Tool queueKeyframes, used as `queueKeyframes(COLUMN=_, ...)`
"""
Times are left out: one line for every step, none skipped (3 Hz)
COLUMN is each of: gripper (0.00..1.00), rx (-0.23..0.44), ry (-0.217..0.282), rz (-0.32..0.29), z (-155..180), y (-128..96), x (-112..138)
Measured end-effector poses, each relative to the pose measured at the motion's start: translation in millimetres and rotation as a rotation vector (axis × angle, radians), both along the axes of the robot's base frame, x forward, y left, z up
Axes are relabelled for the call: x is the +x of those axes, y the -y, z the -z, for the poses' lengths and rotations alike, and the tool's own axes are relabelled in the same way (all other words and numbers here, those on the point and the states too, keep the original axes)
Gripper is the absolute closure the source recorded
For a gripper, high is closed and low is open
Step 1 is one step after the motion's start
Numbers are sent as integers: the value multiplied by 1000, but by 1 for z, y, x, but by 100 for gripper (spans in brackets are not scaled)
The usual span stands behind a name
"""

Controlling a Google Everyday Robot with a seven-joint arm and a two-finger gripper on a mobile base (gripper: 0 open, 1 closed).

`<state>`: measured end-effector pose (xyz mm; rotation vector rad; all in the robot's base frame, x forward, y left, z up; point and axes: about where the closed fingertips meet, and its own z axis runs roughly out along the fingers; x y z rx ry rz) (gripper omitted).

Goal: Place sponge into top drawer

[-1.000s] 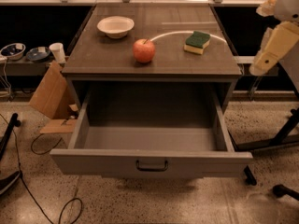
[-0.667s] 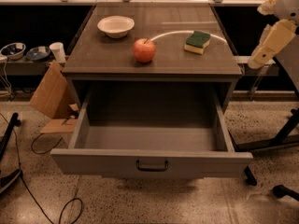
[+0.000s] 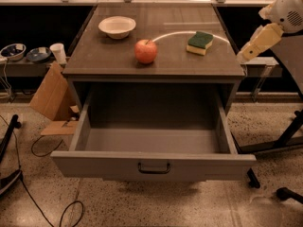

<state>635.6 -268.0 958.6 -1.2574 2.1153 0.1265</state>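
The claw (image 3: 246, 54) hangs in the air at the right edge of the worktop (image 3: 106, 56), just off its corner, touching nothing and holding nothing; whether it is open or closed I cannot tell. The sponge (image 3: 200, 42) lies green side up on the worktop's right part, near the claw but apart from it, with the red apple (image 3: 146, 51) to its left and a white bowl (image 3: 117, 26) further back left. The top drawer (image 3: 151, 163) stands pulled fully out. Since a second ago the claw has moved left, closer to the sponge; sponge, apple and bowl lie as they did.
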Motion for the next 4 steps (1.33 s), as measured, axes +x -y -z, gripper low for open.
queueKeyframes(gripper=0, rx=60, ry=37, rz=134, z=4, y=-1, x=25)
queueKeyframes(gripper=0, rx=110, ry=55, rz=215, z=9, y=-6, x=52)
queueKeyframes(gripper=0, rx=110, ry=55, rz=215, z=9, y=-6, x=52)
queueKeyframes(gripper=0, rx=186, ry=60, rz=263, z=10, y=-13, x=62)
